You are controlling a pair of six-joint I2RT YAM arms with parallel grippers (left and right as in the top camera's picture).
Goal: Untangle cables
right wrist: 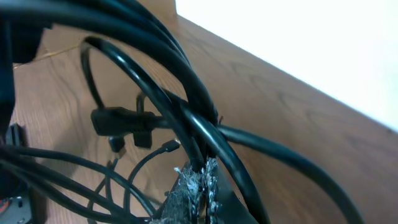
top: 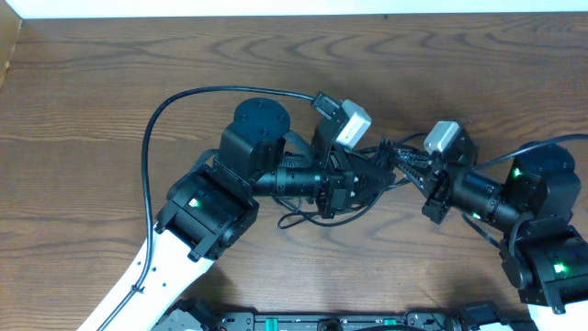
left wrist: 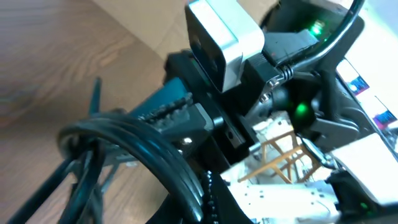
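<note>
The cables (top: 308, 218) are thin black cords in a tangled clump held up above the wooden table, between my two grippers. My left gripper (top: 367, 176) is at the clump's left side. In the left wrist view the left gripper (left wrist: 199, 200) is shut on a bundle of several cords (left wrist: 143, 146) that loops off to the left. My right gripper (top: 411, 168) is at the clump's right side. In the right wrist view the right gripper (right wrist: 199, 180) is shut on one cord (right wrist: 168, 106), lifted off the table. A small plug (right wrist: 169, 146) hangs free below it.
The left arm's thick black cable (top: 152, 129) arcs over the table at the left. The right arm's white wrist camera (left wrist: 217, 37) is close in front of the left wrist. The table's back edge (top: 276, 17) meets a white wall. A black rail (top: 322, 322) runs along the front edge.
</note>
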